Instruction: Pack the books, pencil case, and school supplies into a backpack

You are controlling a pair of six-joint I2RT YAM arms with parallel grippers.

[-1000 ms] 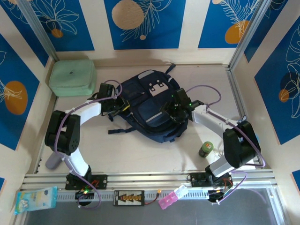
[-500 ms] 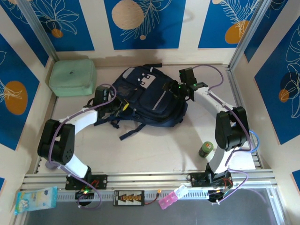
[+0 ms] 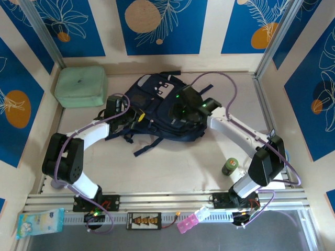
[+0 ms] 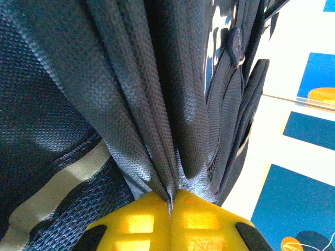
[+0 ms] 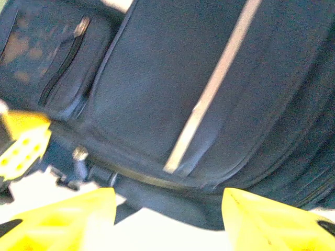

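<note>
While the mint-green case [image 3: 81, 86] sits in the far left corner of the table [image 3: 172, 167], well apart from anything I touch, my left gripper [image 3: 138, 117] is at the left edge of the backpack [image 3: 157, 99]. From the left wrist I see my yellow fingers [image 4: 136, 222] clenched together on a gathered fold of its navy fabric, the cloth rising in tight pleats from the pinch, with a pale stripe [image 4: 57, 191] running off to the left. The backpack lies flat in the far middle of the table, front pocket up, dark straps [image 3: 146, 146] trailing toward me. My right gripper [image 3: 180, 110] hangs over the right half of the bag. In the right wrist view its fingers [image 5: 277, 219] stand apart, released, with nothing between them but the bag's lower edge and bare table beyond. Further right a small green jar [image 3: 229, 167] stands beside my right arm, clear of the bag
</note>
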